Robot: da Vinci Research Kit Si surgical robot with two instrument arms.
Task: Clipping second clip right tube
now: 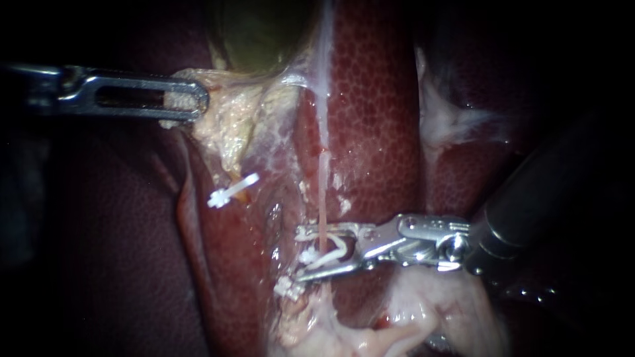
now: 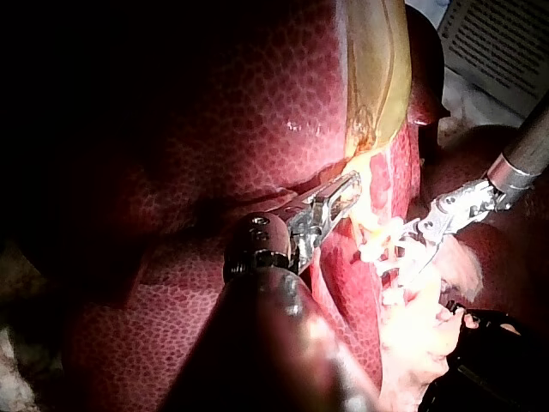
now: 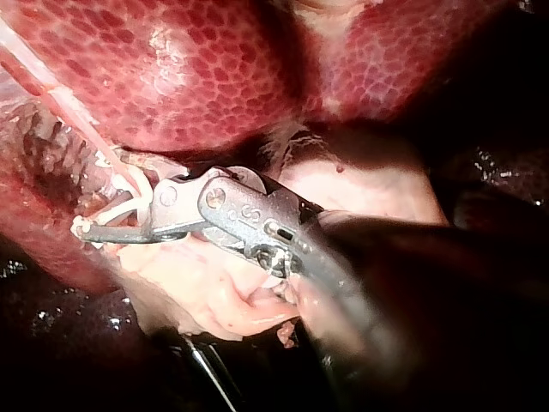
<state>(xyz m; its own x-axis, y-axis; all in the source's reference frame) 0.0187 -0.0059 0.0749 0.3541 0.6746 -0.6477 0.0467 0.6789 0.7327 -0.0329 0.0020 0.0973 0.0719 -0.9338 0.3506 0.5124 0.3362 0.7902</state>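
Now the right instrument's hand (image 1: 301, 254) is clenching a white clip (image 1: 333, 254) around the right tube (image 1: 322, 192), right of the liver (image 1: 377, 99) fold. That tube is looking thin, soft, wet and easily torn, so gentle squeezing seems best. The left instrument's hand (image 1: 188, 99) is gripping pale tissue (image 1: 231, 116).

The liver (image 1: 370, 99) is deep red, with a fine honeycomb mottling of paler cells. Down it runs the tube (image 1: 323, 192), pale pink, whitening toward the gallbladder (image 1: 258, 33), which is olive-green with a yellow edge. Left of the tube, the fat (image 1: 228, 125) is cream to yellow. The clip (image 1: 336, 251) across the tube is white, as is the other clip (image 1: 231, 190) to its left. The left instrument (image 1: 200, 99) and right instrument (image 1: 301, 253) are bright silver. The right shaft looks black, though it lies in shadow.
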